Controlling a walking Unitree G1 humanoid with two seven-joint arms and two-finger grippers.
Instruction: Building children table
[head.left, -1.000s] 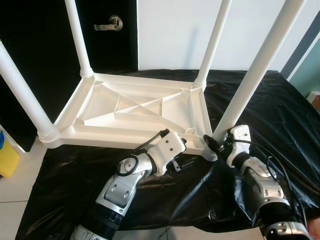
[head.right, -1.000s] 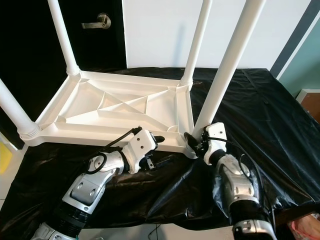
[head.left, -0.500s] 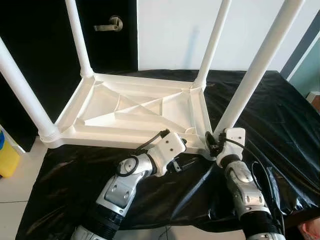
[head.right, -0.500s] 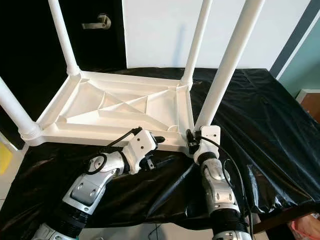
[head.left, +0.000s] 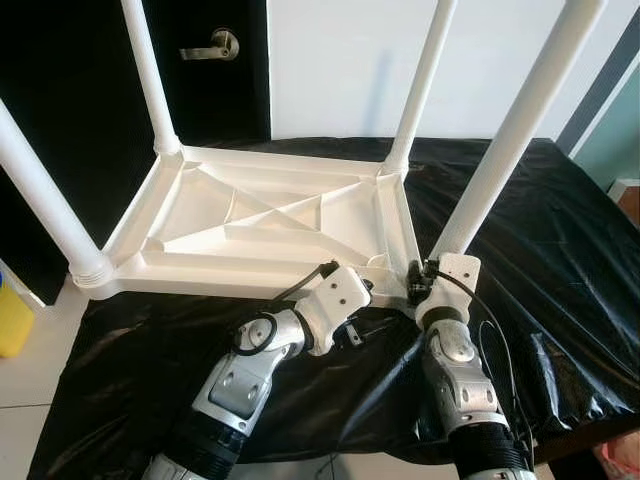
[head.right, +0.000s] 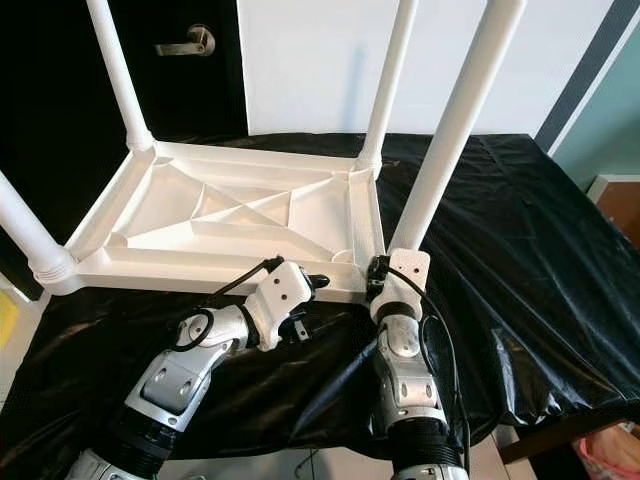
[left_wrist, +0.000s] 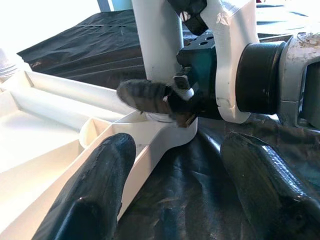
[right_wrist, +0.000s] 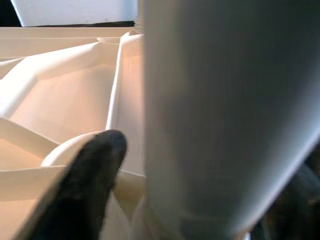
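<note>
A white plastic children's table (head.left: 270, 215) lies upside down on a black sheet, its four legs pointing up. My right gripper (head.left: 425, 285) is at the foot of the near right leg (head.left: 500, 140), where the leg meets the table's corner. In the right wrist view its black fingers (right_wrist: 85, 180) sit on either side of that leg (right_wrist: 215, 100), not shut on it. My left gripper (head.left: 362, 312) is open at the table's front rim, just left of that corner. In the left wrist view one of its fingers (left_wrist: 100, 200) lies over the rim, the other over the sheet.
The black sheet (head.left: 560, 220) covers the work surface and hangs over its near edge. A black door with a metal handle (head.left: 220, 42) stands behind on the left. A yellow container (head.left: 12, 320) sits on the floor at the far left.
My right forearm has swung leftward from the right until it points straight at the leg, the wrist turning around the leg's base. The left arm has stayed put.
</note>
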